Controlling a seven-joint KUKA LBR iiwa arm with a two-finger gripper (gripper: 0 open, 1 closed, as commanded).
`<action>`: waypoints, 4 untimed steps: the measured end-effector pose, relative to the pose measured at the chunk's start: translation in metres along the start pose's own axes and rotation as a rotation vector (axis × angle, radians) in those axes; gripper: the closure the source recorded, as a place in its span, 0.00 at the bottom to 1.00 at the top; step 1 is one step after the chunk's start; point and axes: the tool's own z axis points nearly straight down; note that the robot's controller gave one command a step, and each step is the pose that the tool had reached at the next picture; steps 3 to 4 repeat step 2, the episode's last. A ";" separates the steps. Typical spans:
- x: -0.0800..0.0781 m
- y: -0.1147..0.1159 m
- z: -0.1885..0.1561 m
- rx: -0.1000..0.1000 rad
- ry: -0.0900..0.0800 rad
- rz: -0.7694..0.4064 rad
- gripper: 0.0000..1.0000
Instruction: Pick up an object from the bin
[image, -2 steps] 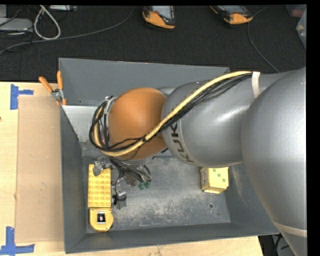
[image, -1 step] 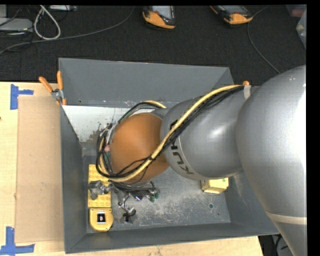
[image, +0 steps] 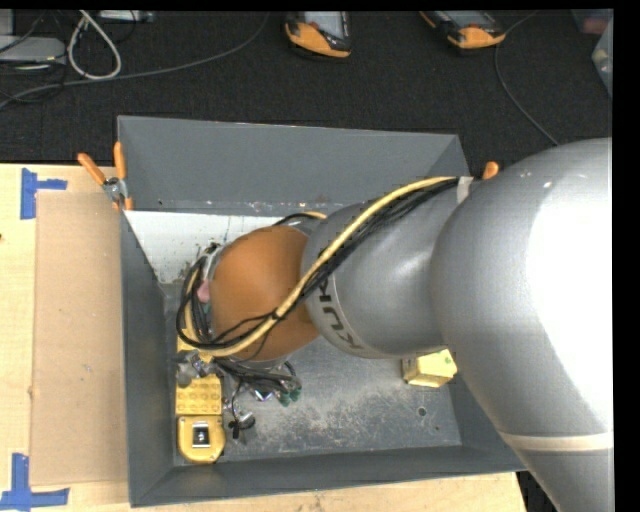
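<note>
My gripper (image: 247, 384) is low in the bin's front left part, mostly hidden under the arm's orange cover; only dark parts of it show below the cover. Just to its left lies a flat yellow studded brick (image: 198, 397). In front of that, in the front left corner, sits a yellow tape measure (image: 200, 440) with a black square on top. A small green piece (image: 290, 396) lies right beside the gripper's dark parts. Whether anything is held cannot be seen.
A pale yellow block (image: 430, 370) lies at the bin's right side, partly under the arm. A small pink thing (image: 203, 292) peeks out at the left of the orange cover. The big grey arm covers the bin's middle and right.
</note>
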 end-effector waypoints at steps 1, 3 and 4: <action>0.036 -0.025 0.016 -0.001 -0.009 -0.301 1.00; 0.036 -0.025 0.015 -0.002 -0.009 -0.297 1.00; 0.036 -0.025 0.015 -0.002 -0.009 -0.297 1.00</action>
